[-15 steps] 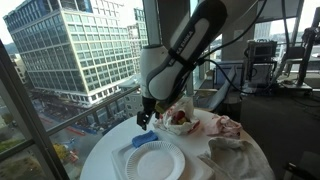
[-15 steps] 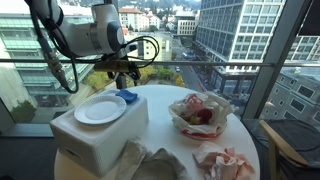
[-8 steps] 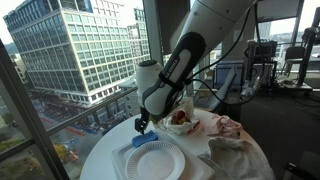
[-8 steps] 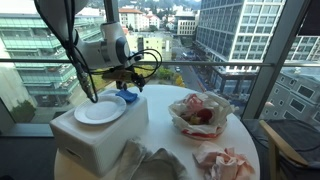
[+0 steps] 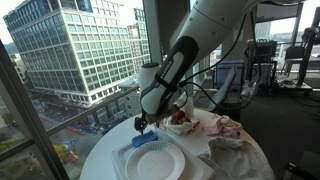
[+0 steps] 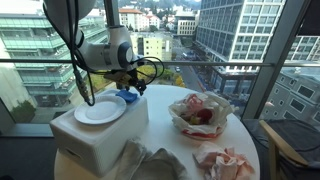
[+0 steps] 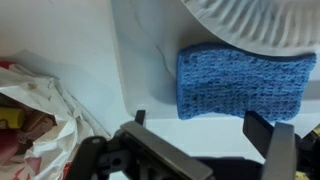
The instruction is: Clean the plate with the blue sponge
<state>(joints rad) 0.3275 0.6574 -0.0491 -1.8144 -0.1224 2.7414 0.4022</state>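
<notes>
Bright blue oblong sponge (image 7: 245,82): just beside rim of round white fluted disposable plate (image 7: 250,20), not yet grasped. Claw (image 7: 200,128): released, jaws spread above sponge. Wiping of plate remains.

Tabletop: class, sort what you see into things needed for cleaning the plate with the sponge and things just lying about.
Needed for the job:
plate
blue sponge
gripper, open over the sponge

Just lying about:
red-and-white plastic bag
pink-and-white cloth
crumpled pale cloth
</notes>
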